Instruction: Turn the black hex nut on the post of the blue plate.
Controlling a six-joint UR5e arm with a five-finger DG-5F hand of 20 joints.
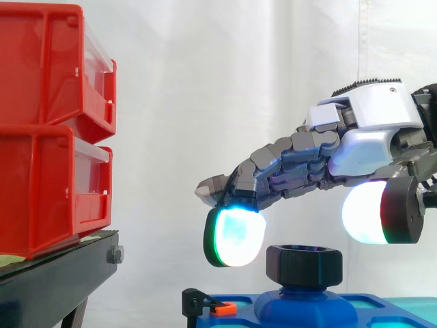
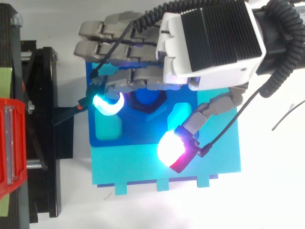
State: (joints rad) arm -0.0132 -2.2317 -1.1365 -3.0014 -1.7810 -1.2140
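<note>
The robot hand hovers spread wide, holding nothing, over the nut on the blue plate. A fingertip hangs just left of the nut. A clamp guards the plate's left edge, and red bins stand well apart.

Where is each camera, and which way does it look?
Side view: beside the work, looking level across the black hex nut and red bins; the robot hand reaches in from the right.
Top view: above, looking down on the blue plate; the robot hand's back and wrist show.
Both share the nut, plate and robot hand.
</note>
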